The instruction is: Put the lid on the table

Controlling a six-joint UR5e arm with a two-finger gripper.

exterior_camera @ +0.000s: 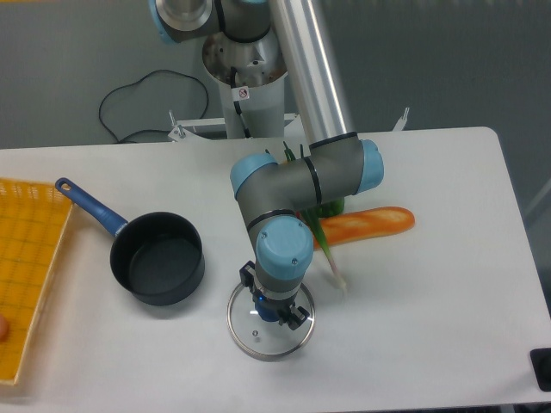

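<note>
Lid (258, 331) flat on table (430, 327), right of saucepan (157, 258).
Your gripper (274, 310) covers its knob (grip unclear).

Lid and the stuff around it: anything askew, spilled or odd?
Nothing stands out. The lid looks flat on the table, right of the upright, empty saucepan, with the gripper over its knob. No spills or damage visible.

Gripper (277, 311) over lid (269, 325) on table (430, 301)
</note>
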